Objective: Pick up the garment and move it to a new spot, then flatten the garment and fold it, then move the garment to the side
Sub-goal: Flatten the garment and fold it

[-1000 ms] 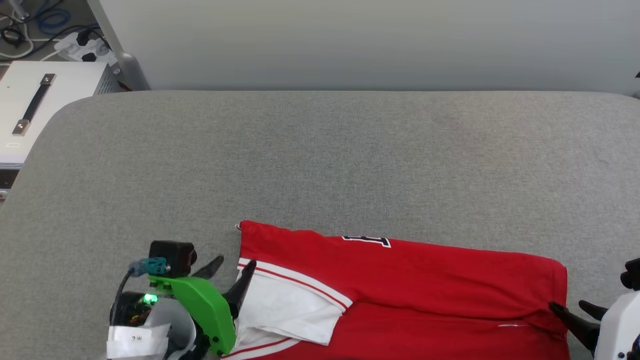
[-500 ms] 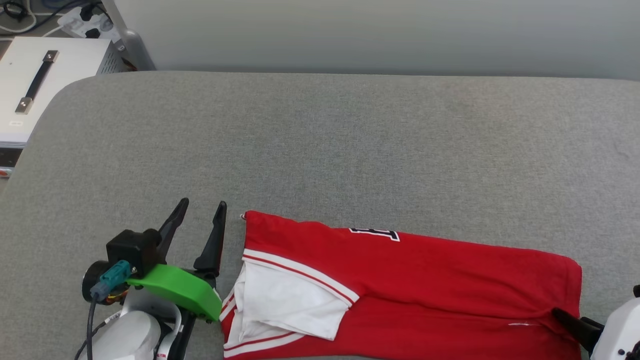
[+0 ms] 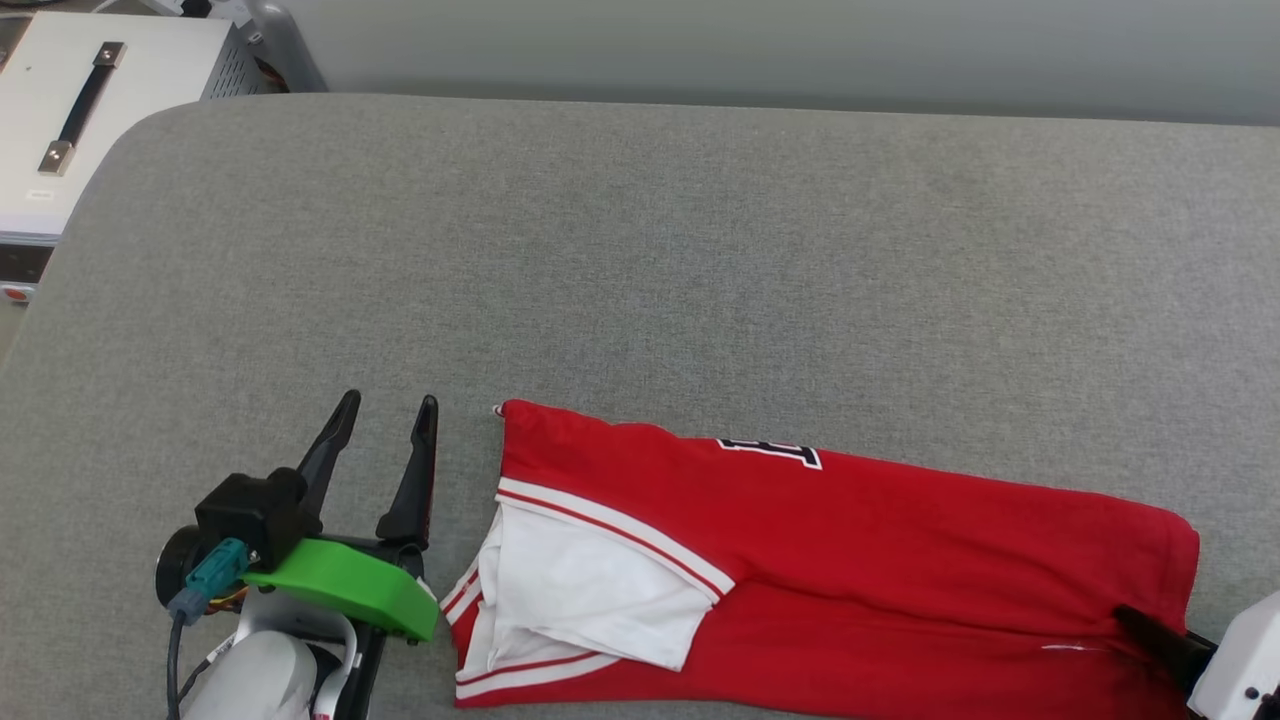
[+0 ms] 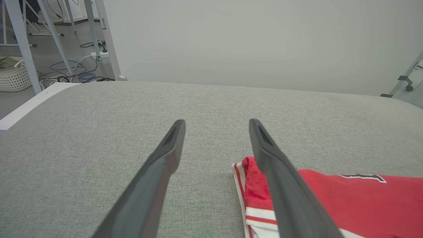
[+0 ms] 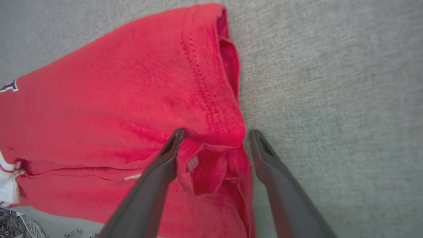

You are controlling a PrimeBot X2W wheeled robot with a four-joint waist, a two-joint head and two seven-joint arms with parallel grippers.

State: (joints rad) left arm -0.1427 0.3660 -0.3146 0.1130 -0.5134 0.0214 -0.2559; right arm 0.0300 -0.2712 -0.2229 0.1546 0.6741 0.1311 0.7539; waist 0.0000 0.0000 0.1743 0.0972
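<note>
Garment [image 3: 900,560] hem corner sits btwn the two fingers of the right gripper [image 5: 217,131]. Its jaws are spread wide and not pinched on the cloth. In the right wrist view one finger lies over the red fabric and the other over bare grey padding just beside the hem, w/ a bunched fold of hem in the gap. Head view shows one dark finger of it at the lower right, tip on the hem end.

The left gripper [image 3: 388,400] is also wide open and holds nothing. Its fingers point away from the robot, just beside the shirt's sleeve end but apart from it. A green bracket [image 3: 340,590] and a black camera block [image 3: 245,505] sit on that wrist.

Outward: the garment lies folded lengthwise as a long red band near the front edge of the grey padded table [image 3: 640,250], sleeve end twd the robot's left, hem end twd its right. A white sleeve [image 3: 590,590] w/ red-and-white striped trim is folded on top at the left end. Part of a dark letter [image 3: 770,452] w/ white outline shows at the far fold edge.

Past the table's far left corner is a white case [image 3: 150,90] w/ a black handle, and a pale wall [image 3: 800,50] stands behind. In the left wrist view bkgd are a white basket [image 4: 13,77], cables [image 4: 79,76] on the floor and a metal frame leg [image 4: 21,43].
</note>
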